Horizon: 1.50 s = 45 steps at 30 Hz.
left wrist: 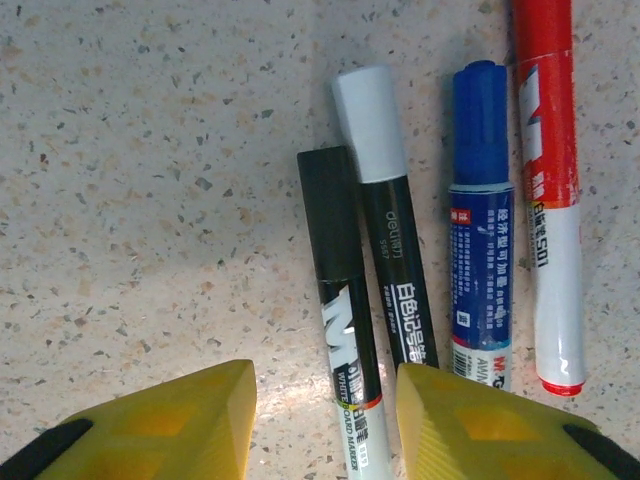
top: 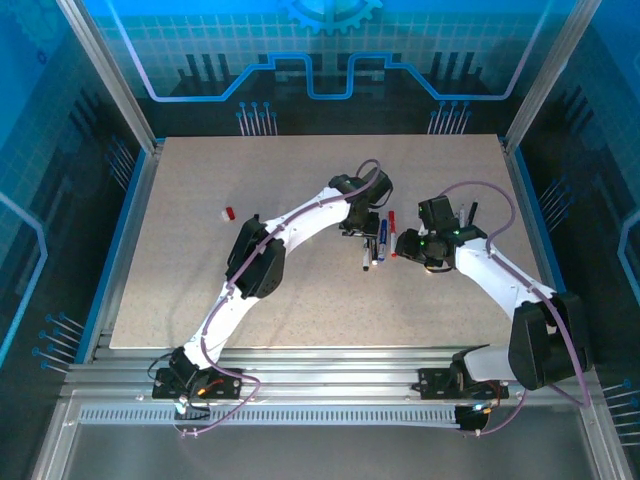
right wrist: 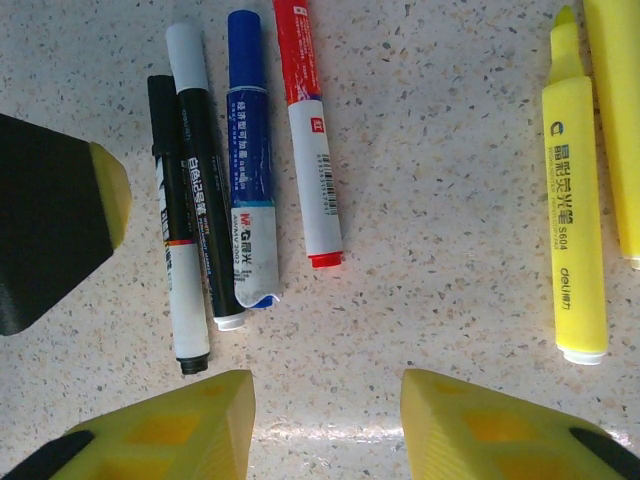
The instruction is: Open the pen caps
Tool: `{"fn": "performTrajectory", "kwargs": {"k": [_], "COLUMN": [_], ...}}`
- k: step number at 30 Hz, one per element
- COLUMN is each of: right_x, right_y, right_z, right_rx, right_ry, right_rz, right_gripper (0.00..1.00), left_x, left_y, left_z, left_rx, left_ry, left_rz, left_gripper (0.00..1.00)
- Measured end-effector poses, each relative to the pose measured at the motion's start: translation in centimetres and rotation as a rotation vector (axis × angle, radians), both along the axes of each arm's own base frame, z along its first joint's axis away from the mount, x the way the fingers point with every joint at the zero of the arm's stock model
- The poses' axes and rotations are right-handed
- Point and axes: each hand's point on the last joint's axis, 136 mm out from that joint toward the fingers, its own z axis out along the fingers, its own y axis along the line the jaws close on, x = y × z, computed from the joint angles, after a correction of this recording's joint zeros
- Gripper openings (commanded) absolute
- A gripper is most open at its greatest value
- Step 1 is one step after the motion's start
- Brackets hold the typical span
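1. Plainly, four pens are seen lying side by side on the table (left wrist: pixel 150 200). With the blue marker (left wrist: pixel 481 250) as landmark, the red marker (left wrist: pixel 548 200) lies just beside it on one side, the white-capped marker (left wrist: pixel 385 230) and black marker (left wrist: pixel 340 300) on the other.
2. The left gripper (left wrist: pixel 325 425) is held to the left of the blue marker, fingers spread, nothing pinched.
3. The right gripper (right wrist: pixel 325 425) is likewise spread and empty, to the right of the pens.
4. The pens are judged light, stiff, smooth and liable to roll.
5. The barrel is best pinched mid-length and the blue cap (left wrist: pixel 480 125) gripped across its width, then pulled straight along the axis.
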Motion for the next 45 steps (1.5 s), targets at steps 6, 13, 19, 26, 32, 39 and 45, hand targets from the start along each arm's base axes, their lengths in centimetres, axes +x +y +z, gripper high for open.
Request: {"fn": "performTrajectory", "kwargs": {"k": [6, 13, 19, 26, 32, 39, 45], "right_x": [0.1, 0.1, 0.1, 0.1, 0.4, 0.5, 0.6], "right_y": [0.1, 0.2, 0.2, 0.4, 0.6, 0.9, 1.1], "right_z": [0.1, 0.0, 0.0, -0.7, -1.2, -1.2, -1.7], "right_rx": [0.007, 0.007, 0.007, 0.015, 0.021, 0.036, 0.041], "right_ry": [-0.004, -0.003, -0.003, 0.013, 0.024, 0.021, 0.031], "right_rz": [0.003, 0.004, 0.004, 0.01, 0.015, 0.022, 0.021], "right_gripper": [0.43, 0.42, 0.41, 0.4, 0.39, 0.39, 0.38], "left_x": [0.1, 0.5, 1.1, 1.1, 1.6, 2.7, 2.8], "left_y": [-0.1, -0.4, -0.5, 0.5, 0.9, 1.9, 2.0], "left_z": [-0.5, -1.5, -2.5, -3.7, -3.8, -4.0, -4.0], "left_rx": [0.006, 0.012, 0.037, 0.094, 0.102, 0.08, 0.056], "left_ry": [0.006, 0.013, 0.006, 0.014, 0.01, 0.032, 0.05], "left_rz": [0.0, -0.001, -0.011, -0.002, 0.011, 0.041, 0.044], "left_gripper": [0.42, 0.41, 0.38, 0.37, 0.37, 0.33, 0.31]}}
